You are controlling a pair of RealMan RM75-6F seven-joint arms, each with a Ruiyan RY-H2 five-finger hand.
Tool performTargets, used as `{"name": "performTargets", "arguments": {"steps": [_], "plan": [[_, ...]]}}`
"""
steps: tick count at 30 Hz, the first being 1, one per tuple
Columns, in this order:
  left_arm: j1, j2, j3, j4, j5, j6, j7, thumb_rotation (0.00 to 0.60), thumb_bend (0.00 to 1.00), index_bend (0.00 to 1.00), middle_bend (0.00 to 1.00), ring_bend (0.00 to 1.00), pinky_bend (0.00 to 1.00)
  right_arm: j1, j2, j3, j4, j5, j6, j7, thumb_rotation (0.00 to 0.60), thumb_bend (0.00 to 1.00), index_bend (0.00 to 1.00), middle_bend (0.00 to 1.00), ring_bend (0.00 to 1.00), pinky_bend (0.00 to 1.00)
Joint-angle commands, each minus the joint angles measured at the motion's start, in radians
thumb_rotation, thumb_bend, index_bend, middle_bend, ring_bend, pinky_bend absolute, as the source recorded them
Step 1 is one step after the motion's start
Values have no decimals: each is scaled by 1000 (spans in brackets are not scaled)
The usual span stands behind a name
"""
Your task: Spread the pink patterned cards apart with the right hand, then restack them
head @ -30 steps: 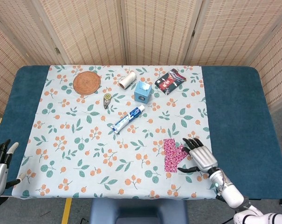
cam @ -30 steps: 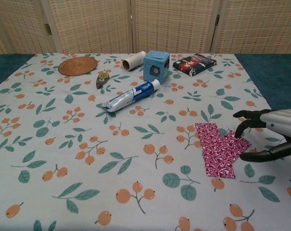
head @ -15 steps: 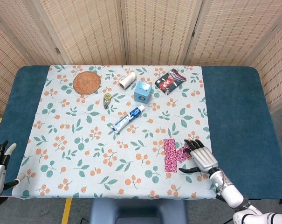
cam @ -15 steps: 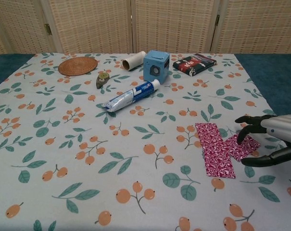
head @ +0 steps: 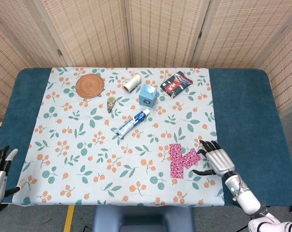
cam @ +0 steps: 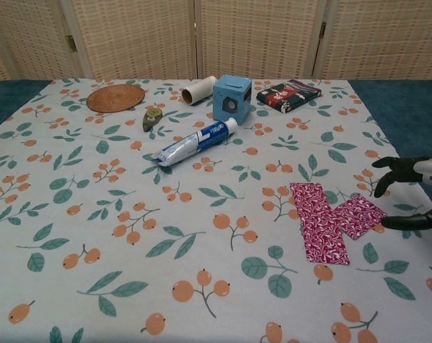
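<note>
**Operator:** Head view has the pink patterned cards near the front edge of the surface, toward its right corner. They lie fanned: one long strip running front to back, another piece angled off its right side and overlapping it. My right hand sits just right of them, fingers spread, gripping nothing and apart from the cards as far as I can tell.

**Observer:** So which step are you on?

**Operator:** I'd judge the spreading done and the restacking not begun. In the chest view the right hand is off the angled piece, thumb low beside it.

**Observer:** And the other one?

**Operator:** The left hand rests open at the front left corner, idle. Next I'd need fingertips on the angled card, sliding it back squarely over the strip without dragging the cloth.
</note>
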Motion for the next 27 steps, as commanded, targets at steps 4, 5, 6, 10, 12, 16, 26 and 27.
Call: {"name": "performTargets", "arguments": {"steps": [4,5,6,10,12,16,26,27], "plan": [[4,3,0,-2,-1,4,0,600,220,132,0,31,0,2,-10,-28,-22,-63,-20,23,141,215,256,52,0,0],[4,3,0,-2,-1,4,0,600,220,132,0,31,0,3,-13,-30,-23,-71,-20,25,140,215,256,52,0,0],[4,3,0,-2,-1,4,0,600,220,133,0,31,0,4,-17,-32,-25,-81,-21,27,140,215,256,52,0,0],[6,2,2,-1,1,5,0,600,220,133,0,31,0,10,-29,-42,-29,-104,-36,28,140,215,256,53,0,0],[7,1,2,1,0,6,-1,600,220,133,0,31,0,13,-35,-47,-30,-111,-45,23,139,215,256,54,0,0],[9,2,2,3,-1,5,-3,600,221,133,0,31,0,15,-42,-49,-31,-116,-51,17,138,215,256,54,0,0],[8,2,2,1,4,6,0,600,220,133,0,31,0,-7,-13,-67,-38,-116,-37,10,139,215,256,57,0,0],[8,1,2,0,4,6,1,600,220,134,0,31,0,-11,-9,-70,-38,-116,-34,11,139,215,256,57,0,0]]}}
